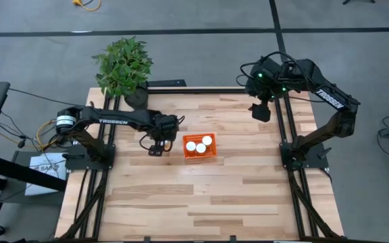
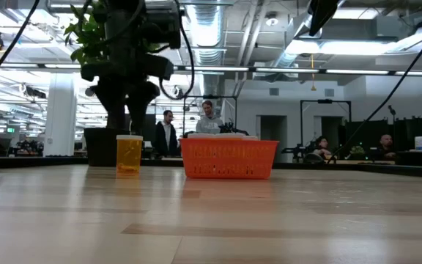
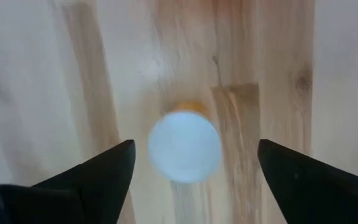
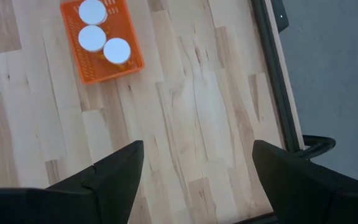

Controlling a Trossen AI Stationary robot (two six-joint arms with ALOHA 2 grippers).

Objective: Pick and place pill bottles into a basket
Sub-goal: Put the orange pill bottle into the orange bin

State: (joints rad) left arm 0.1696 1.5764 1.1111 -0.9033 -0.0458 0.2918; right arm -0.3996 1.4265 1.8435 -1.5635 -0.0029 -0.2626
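The orange basket [image 1: 200, 146] stands near the table's middle with three white-capped pill bottles [image 4: 94, 38] upright in it. A fourth pill bottle [image 2: 129, 154] stands upright on its base on the table just left of the basket. My left gripper [image 1: 155, 150] hangs above this bottle, pointing down, open; in the left wrist view the bottle's white cap [image 3: 184, 146] lies between the two fingers without touching them. My right gripper [image 1: 261, 110] is open and empty, raised over the table's far right corner.
A potted plant [image 1: 124, 67] stands at the table's far left corner, behind my left arm. The black frame rails [image 1: 286, 128] run along the table's left and right sides. Bare wood lies toward the near edge [image 1: 201, 202]. People stand in the room beyond.
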